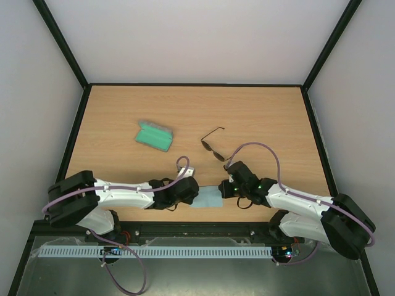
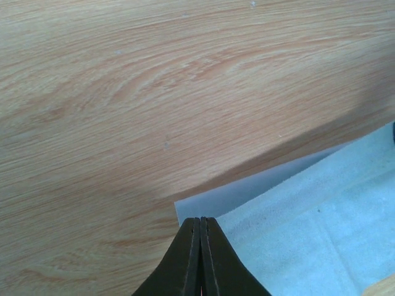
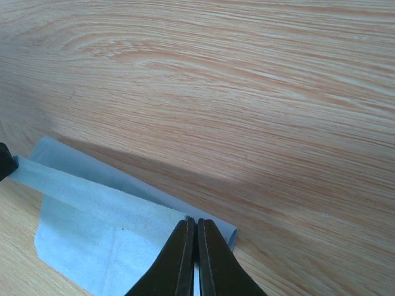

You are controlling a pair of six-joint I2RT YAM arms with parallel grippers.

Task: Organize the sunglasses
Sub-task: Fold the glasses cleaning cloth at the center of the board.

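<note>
The sunglasses (image 1: 213,147), with a thin dark wire frame and dark lenses, lie unfolded on the table (image 1: 265,117) just right of centre, beyond both grippers. The light blue cloth (image 1: 208,199) lies near the front edge between the two grippers. My left gripper (image 1: 195,195) is shut on the cloth's left corner (image 2: 308,228), its fingertips (image 2: 200,221) pinched together over a folded-over edge. My right gripper (image 1: 224,187) is shut on the cloth's right corner (image 3: 99,228), fingertips (image 3: 196,222) together. Neither gripper touches the sunglasses.
The grey case (image 1: 153,136) with green lining lies open at the left centre of the table. Black frame rails run along the table's sides and back. White walls enclose the space.
</note>
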